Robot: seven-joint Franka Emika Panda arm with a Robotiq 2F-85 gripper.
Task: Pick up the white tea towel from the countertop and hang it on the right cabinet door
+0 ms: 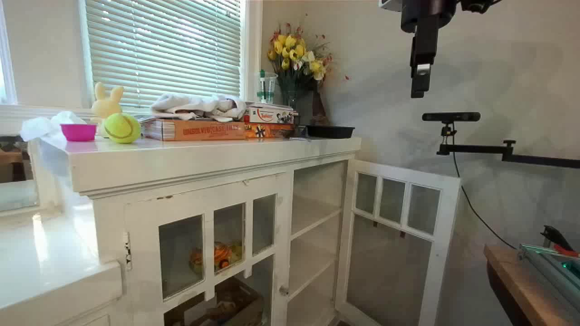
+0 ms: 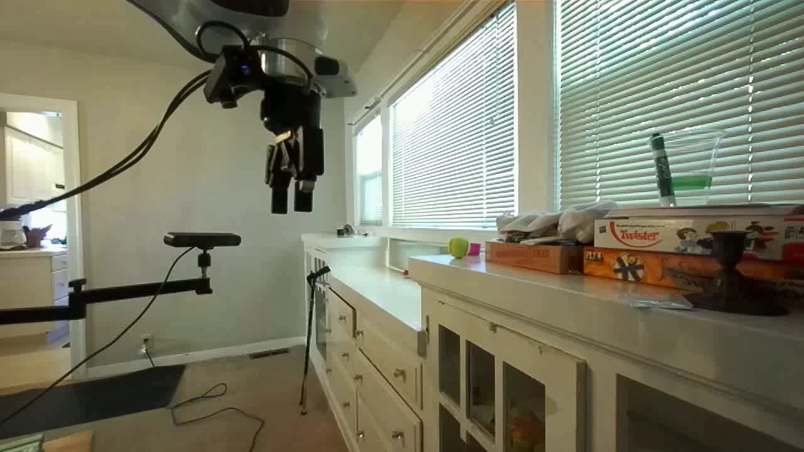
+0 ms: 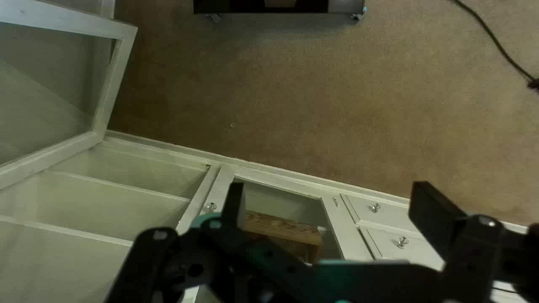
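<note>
The towel (image 1: 181, 105) was white — also the surface (image 1: 204, 158) and the cabinet door (image 1: 390, 223). The tool (image 2: 292, 202) was black, the bowl (image 1: 78, 132) pink, the ball (image 1: 122, 128) yellow-green.

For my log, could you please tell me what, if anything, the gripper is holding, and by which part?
Nothing is held: the gripper is open and empty, and the white tea towel lies apart from it.

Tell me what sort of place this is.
Most likely a room in someone's home, though which room is unclear. The white built-in cabinet, the Twister box in a stack on top, and the yellow flowers suggest it.
</note>
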